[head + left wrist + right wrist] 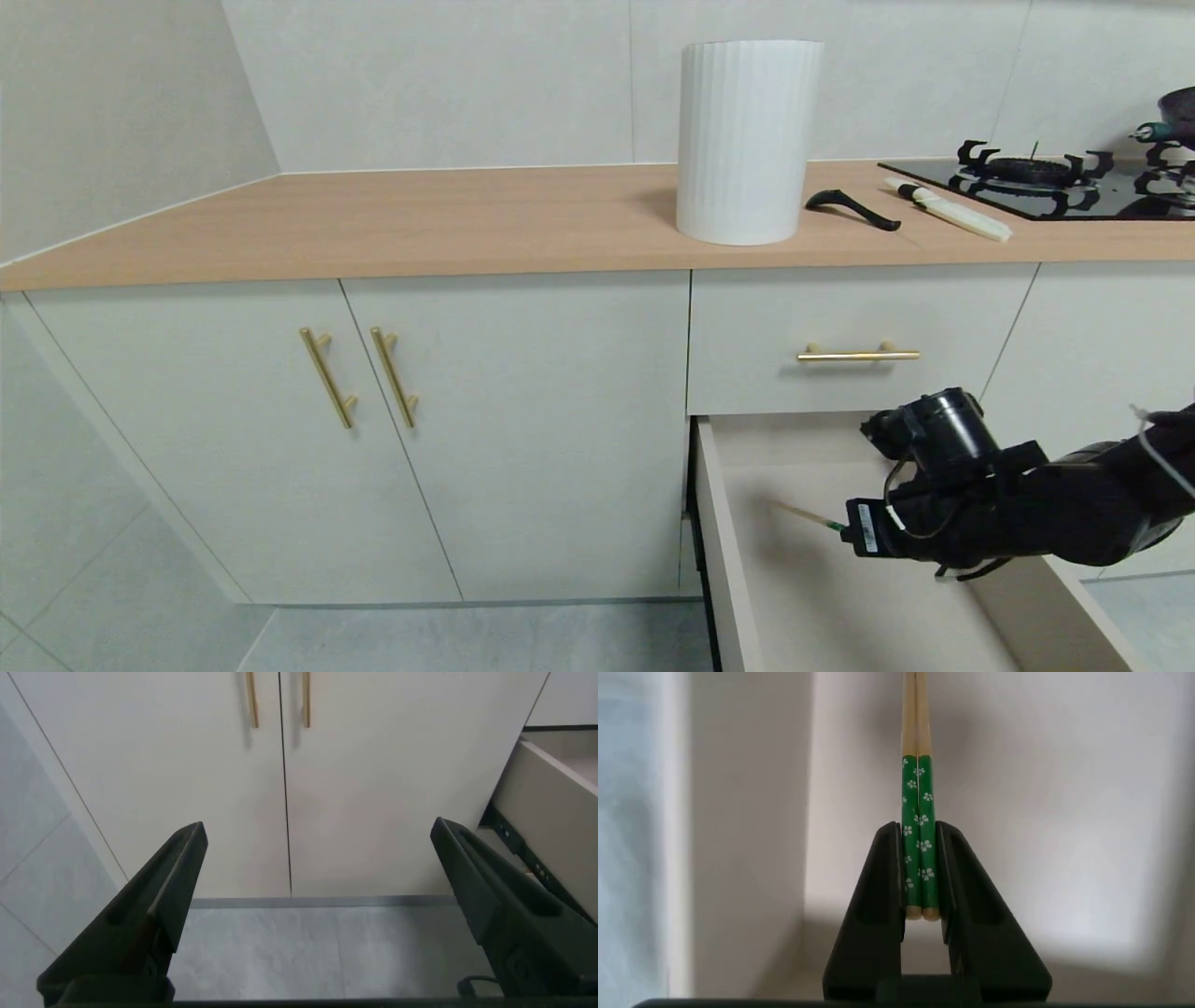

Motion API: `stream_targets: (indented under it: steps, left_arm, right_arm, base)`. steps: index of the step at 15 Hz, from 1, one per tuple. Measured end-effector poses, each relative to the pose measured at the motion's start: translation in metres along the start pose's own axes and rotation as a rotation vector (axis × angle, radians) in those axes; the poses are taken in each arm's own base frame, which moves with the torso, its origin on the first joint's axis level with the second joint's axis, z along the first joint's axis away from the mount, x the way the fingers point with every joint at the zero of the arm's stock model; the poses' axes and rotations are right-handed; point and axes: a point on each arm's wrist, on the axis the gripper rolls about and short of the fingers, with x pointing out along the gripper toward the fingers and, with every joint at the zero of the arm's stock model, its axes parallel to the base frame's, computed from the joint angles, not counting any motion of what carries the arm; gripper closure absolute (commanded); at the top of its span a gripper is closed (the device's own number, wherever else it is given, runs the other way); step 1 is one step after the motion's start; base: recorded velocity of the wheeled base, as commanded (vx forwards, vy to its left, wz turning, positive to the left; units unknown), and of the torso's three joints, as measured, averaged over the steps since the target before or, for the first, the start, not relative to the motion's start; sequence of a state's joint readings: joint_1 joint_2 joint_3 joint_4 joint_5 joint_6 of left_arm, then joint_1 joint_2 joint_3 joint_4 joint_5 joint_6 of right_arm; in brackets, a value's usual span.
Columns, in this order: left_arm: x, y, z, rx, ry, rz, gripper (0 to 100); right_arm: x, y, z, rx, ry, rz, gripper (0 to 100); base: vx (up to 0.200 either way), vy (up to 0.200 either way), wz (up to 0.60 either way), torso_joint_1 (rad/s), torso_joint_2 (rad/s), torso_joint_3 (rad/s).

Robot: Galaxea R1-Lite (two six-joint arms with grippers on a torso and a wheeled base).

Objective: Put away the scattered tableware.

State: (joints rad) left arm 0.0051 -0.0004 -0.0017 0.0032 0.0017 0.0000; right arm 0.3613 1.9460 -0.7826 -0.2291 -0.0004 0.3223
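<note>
Left gripper is hanging with its jaws spread wide, facing the pale cabinet doors. I am holding the right gripper over the open beige drawer, its jaws pinched tight on a pair of wooden chopsticks with green flowered ends. To do this well, I am planning to lower until the sticks lie nearly flat on the drawer floor before letting go, so they don't bounce or roll. On the counter, right of the white ribbed cylinder, a black curved utensil and a cream-coloured one are waiting.
</note>
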Motion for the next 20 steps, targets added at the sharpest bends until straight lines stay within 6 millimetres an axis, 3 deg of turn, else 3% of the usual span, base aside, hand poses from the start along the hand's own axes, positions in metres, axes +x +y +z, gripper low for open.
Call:
stream_targets:
  steps: [8, 16, 17, 20]
  left_arm:
    - [0.0, 0.0, 0.0, 0.0, 0.0, 0.0, 0]
    - [0.0, 0.0, 0.0, 0.0, 0.0, 0.0, 0]
    - [0.0, 0.0, 0.0, 0.0, 0.0, 0.0, 0]
    - [0.0, 0.0, 0.0, 0.0, 0.0, 0.0, 0]
  right_arm:
    - [0.065, 0.008, -0.037, -0.029, 0.157, -0.046, 100]
    - [0.081, 0.007, -0.048, -0.04, 0.197, -0.075, 100]
    - [0.081, 0.007, -0.048, -0.04, 0.197, -0.075, 0]
    - [0.081, 0.007, -0.048, -0.041, 0.196, -0.081, 0]
  base:
    - [0.0, 0.0, 0.0, 0.0, 0.0, 0.0]
    - [0.0, 0.0, 0.0, 0.0, 0.0, 0.0]
    - [0.0, 0.0, 0.0, 0.0, 0.0, 0.0]
    - [0.0, 0.0, 0.0, 0.0, 0.0, 0.0]
